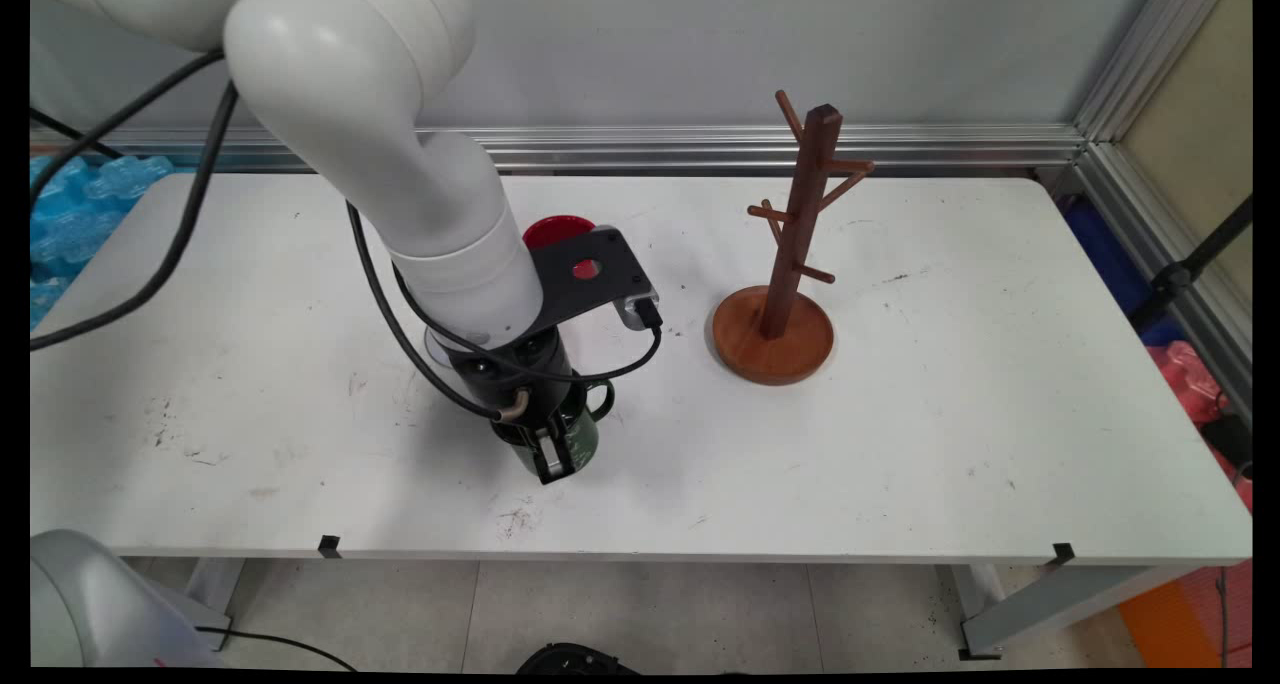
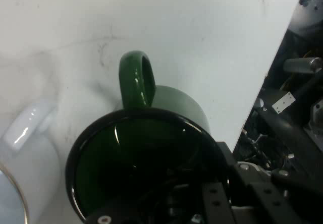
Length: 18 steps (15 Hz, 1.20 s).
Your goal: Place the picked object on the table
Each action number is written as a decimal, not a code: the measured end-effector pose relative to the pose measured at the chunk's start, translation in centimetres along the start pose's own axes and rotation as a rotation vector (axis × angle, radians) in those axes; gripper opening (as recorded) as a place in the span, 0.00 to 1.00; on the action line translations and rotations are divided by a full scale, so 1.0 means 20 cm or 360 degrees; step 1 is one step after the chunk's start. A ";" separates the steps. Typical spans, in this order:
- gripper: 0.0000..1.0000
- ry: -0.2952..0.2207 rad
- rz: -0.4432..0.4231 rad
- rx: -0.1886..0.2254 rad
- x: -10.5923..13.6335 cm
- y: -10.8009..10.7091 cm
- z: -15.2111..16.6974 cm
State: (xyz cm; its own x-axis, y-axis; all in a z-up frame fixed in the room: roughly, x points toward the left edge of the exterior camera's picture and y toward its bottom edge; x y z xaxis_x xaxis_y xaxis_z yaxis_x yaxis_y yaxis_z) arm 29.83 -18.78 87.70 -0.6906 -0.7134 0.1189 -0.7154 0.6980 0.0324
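The pincer (image 1: 553, 454) is sitting low over the counter (image 1: 900, 444), down at the dark green mug (image 1: 585, 434), with one black finger (image 1: 550, 456) lying against the mug's near outer wall. In the hand view the green mug (image 2: 151, 163) is filling the lower frame, its black rim open toward the camera and its handle (image 2: 135, 80) pointing to twelve o'clock; the linkage is crowding the rim at five o'clock, but I cannot tell whether the fingers are clamping the wall or standing apart. A white mug (image 2: 25, 153) is showing just beside the green one at nine o'clock in that view. Behind the arm, at twelve o'clock from the green mug, a red cup (image 1: 556, 232) is peeking out. Over at three o'clock, well apart, the wooden mug tree (image 1: 785, 264) is standing upright on its round base, pegs bare.
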 end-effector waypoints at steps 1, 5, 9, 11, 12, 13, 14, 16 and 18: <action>0.00 -0.0016 -0.0005 0.0004 0.00 0.00 0.01; 0.00 -0.0052 -0.0015 0.0019 0.03 0.00 0.07; 0.00 -0.0078 -0.0017 0.0033 0.07 0.00 0.12; 0.00 -0.0089 -0.0020 0.0036 0.08 0.00 0.14; 0.00 -0.0093 -0.0021 0.0037 0.09 0.01 0.15; 0.00 -0.0095 -0.0023 0.0039 0.10 0.01 0.17; 0.00 -0.0096 -0.0025 0.0042 0.12 0.01 0.18; 0.00 -0.0096 -0.0027 0.0047 0.14 0.01 0.20; 0.00 -0.0097 -0.0029 0.0053 0.15 0.00 0.22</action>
State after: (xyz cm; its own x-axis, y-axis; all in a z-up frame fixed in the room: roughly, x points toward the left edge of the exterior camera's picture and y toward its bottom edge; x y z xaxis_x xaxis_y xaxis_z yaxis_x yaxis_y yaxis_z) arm 27.16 -21.20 83.70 -0.6819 -0.7292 0.0581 -0.7304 0.6831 0.0009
